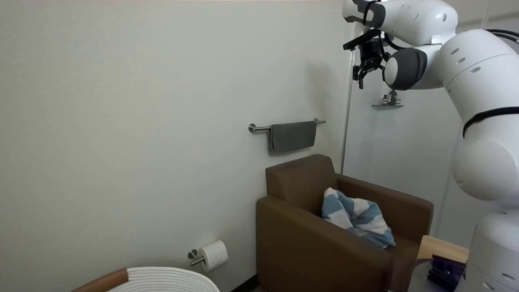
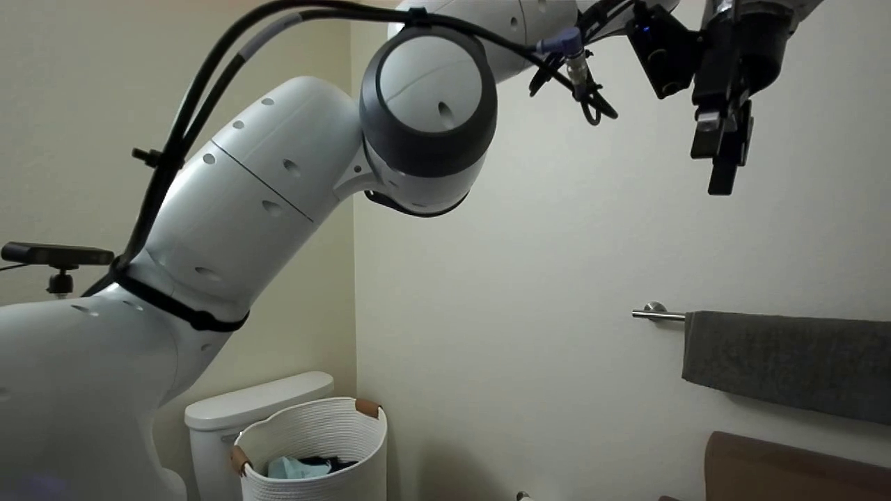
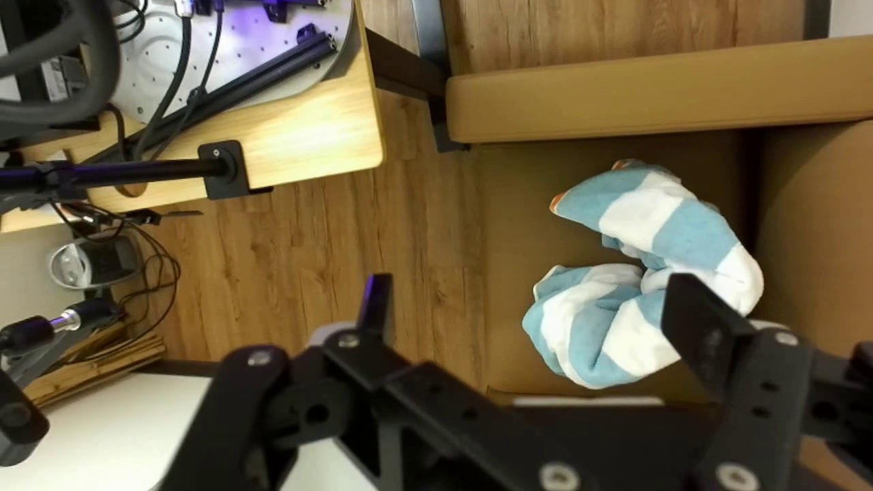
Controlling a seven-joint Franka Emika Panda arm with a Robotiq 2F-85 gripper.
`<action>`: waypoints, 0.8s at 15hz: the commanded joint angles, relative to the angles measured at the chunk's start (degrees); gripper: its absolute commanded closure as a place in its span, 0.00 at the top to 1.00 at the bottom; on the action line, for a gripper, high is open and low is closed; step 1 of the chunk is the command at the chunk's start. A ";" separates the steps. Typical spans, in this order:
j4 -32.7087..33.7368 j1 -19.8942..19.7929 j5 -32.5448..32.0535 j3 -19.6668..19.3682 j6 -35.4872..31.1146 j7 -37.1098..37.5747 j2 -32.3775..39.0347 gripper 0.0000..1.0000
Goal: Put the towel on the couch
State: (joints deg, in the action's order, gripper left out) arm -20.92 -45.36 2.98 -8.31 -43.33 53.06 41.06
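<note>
Two towels are showing, so we are flagging which is meant. A blue-and-white striped towel (image 1: 359,219) is lying in a loose heap on the couch (image 1: 320,247), a brown armchair; a grey towel (image 1: 293,136) is hanging folded over the wall rail (image 1: 261,128) above the backrest (image 1: 302,180). We are taking the striped towel as the task's thing: it is resting where the sentence wants it, so we are judging the job done. If the grey towel is meant, nothing is done yet.

The end effector (image 3: 529,293) is hanging high, well above the couch, and its fingers (image 3: 702,331) are standing wide apart with nothing between them. In the wrist view a finger is overlapping the striped towel, but we are reading that as perspective, not contact. The height is probably serving as clearance over backrest and rail.

The seat (image 3: 515,218) is bearing the heap, and armrests (image 3: 655,95) plus backrest are boxing it in, so we are not expecting it to slide off. The rail is holding the grey towel by its fold, so it is draping flat. The counter (image 3: 334,133) is standing near the couch, carrying a metal plate (image 3: 245,44), probably so the seat is falling within the arm's (image 2: 257,195) reach.
</note>
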 commanded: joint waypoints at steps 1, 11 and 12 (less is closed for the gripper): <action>-0.15 3.01 -2.95 -1.99 -2.01 -2.52 -2.46 1.00; -1.16 4.77 -1.72 -2.27 -3.55 -0.11 -4.41 1.00; -1.16 4.78 -1.72 -2.27 -3.55 -0.11 -4.41 1.00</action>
State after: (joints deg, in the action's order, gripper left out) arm -20.33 -40.90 1.20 -10.23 -46.14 53.04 37.61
